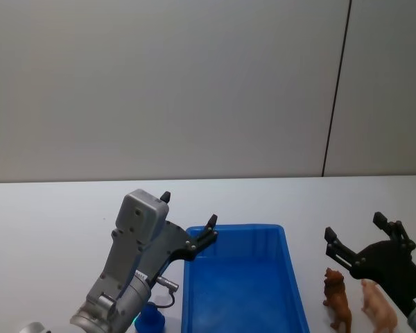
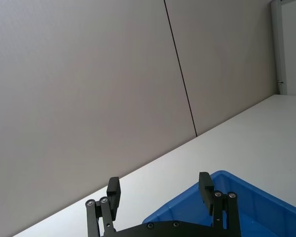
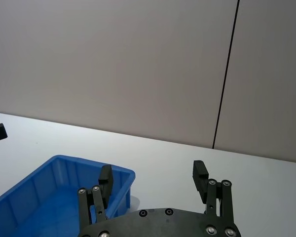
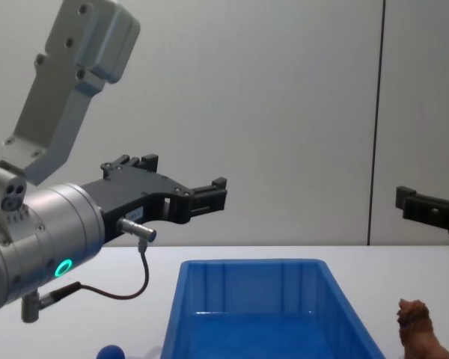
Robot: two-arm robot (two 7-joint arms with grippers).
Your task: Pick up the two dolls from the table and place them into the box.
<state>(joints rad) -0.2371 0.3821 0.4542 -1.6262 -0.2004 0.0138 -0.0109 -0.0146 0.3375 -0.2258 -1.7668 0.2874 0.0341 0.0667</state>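
Wide open and gripping nothing: the left end effector (image 1: 188,209) and the right end effector (image 1: 354,225).
The right end effector is held above the brown doll (image 1: 338,300) and the pink doll (image 1: 378,305), which are stood side by side on the surface (image 1: 55,208) at lower right, just beside the box (image 1: 236,227). The left end effector is held over the box's upper-left corner. One doll could be toppled while its neighbour is gripped (they stand close). The pink doll is cut off at the bottom edge.

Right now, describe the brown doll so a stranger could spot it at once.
On the white table sits a blue box. Right of it stand two small animals. The brown doll is nearer the box, darker than its pale pink neighbour.
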